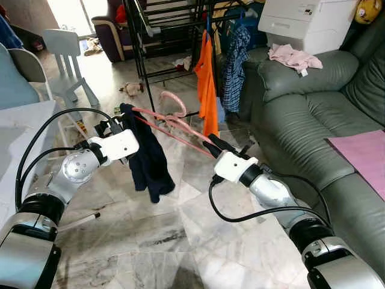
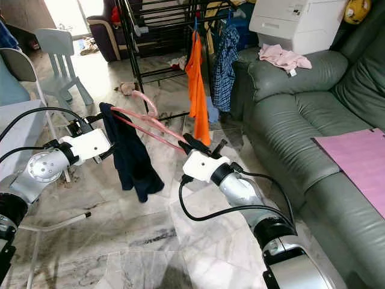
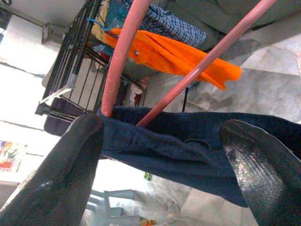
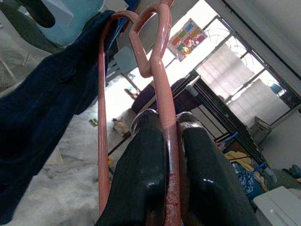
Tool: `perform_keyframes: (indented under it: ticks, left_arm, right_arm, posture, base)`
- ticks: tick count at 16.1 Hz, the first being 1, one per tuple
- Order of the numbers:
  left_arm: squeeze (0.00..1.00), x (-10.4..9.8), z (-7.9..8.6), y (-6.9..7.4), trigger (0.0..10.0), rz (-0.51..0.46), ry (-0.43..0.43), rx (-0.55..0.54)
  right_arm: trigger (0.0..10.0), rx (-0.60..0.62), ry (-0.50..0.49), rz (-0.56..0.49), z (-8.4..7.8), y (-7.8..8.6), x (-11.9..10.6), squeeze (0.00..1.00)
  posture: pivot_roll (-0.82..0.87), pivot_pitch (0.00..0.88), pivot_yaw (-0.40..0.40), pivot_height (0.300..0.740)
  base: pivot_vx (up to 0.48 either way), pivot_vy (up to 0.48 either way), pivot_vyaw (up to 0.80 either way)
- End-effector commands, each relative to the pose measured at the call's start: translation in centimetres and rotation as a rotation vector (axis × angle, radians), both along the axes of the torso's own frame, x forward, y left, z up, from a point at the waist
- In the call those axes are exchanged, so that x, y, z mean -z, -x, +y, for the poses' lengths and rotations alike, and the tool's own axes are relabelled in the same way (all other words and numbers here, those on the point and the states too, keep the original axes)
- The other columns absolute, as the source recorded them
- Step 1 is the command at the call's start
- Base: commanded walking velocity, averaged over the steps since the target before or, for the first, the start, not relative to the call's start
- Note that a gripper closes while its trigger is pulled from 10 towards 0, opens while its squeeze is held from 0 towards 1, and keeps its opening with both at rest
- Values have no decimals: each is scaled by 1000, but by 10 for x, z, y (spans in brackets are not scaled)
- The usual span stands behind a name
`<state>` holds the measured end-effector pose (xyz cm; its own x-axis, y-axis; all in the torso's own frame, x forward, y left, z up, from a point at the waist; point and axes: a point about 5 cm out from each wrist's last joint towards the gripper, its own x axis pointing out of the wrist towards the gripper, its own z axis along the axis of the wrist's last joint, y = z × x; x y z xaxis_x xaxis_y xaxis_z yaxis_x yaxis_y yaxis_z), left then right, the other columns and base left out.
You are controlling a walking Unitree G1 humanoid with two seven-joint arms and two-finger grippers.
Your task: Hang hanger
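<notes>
My right fingers (image 4: 167, 155) are clenched on the stiff, light pink hanger (image 1: 174, 123), my left fingers (image 3: 61, 183) released beside its soft dark shirt (image 1: 144, 156).

Hanger (image 1: 174, 123) sits mid-scene between the two arms, a garment (image 1: 144, 153) draped over its left end. Right gripper (image 1: 212, 146) is at its right end, left gripper (image 1: 114, 127) beside the garment. Drying rack (image 1: 168, 42) stands behind, sofa (image 1: 313, 120) to the right, chair (image 1: 63, 51) far left.
</notes>
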<state>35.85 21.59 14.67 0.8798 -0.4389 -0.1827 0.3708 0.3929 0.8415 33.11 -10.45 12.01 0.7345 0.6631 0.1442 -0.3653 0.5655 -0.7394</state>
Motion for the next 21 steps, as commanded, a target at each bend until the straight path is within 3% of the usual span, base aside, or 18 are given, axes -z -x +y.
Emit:
perform_keyframes:
  ticks: [1, 8, 9, 10, 11, 15, 17, 21]
  left_arm:
    - [1000, -4, 5, -2, 10000, -9, -1, -21]
    - [1000, -4, 5, -2, 10000, -9, -1, -21]
    - [1000, -4, 6, -3, 10000, -39, 57, -81]
    - [0, 17, -19, -10, 10000, 31, 790, -421]
    - [0, 35, -31, -8, 10000, 120, 1105, -573]
    - [0, 36, -38, -8, 10000, 126, 1157, -590]
    - [0, 30, -46, -10, 10000, 138, 1242, -595]
    - [0, 22, -50, -13, 10000, 119, 1279, -557]
  right_arm:
    - [10000, 4, -57, -60, 3, -5, -17, 0]
    - [10000, 4, -57, -60, 3, -5, -17, 0]
    - [10000, 23, -84, -55, 1, -6, -18, 0]
    - [10000, 95, -278, -2, 0, -11, -29, 0]
    - [10000, 113, -385, 39, 2, -13, -34, 0]
    - [10000, 80, -407, 44, 10, -11, -38, 0]
    - [10000, 47, -424, 86, 12, -9, -40, 0]
    - [10000, -34, -427, 149, 18, -1, -37, 0]
  posture:
    - [-68, 0, 70, 740]
    - [-68, 0, 70, 740]
    - [-71, 0, 72, 740]
    - [-101, 0, 62, 740]
    - [-103, 0, 61, 740]
    - [-110, 0, 57, 740]
    - [-112, 0, 56, 740]
    - [-118, 0, 62, 740]
  base:
    - [0, 0, 0]
    - [0, 0, 0]
    - [0, 0, 0]
    - [0, 0, 0]
    - [0, 0, 0]
    - [0, 0, 0]
    - [0, 0, 0]
    - [0, 0, 0]
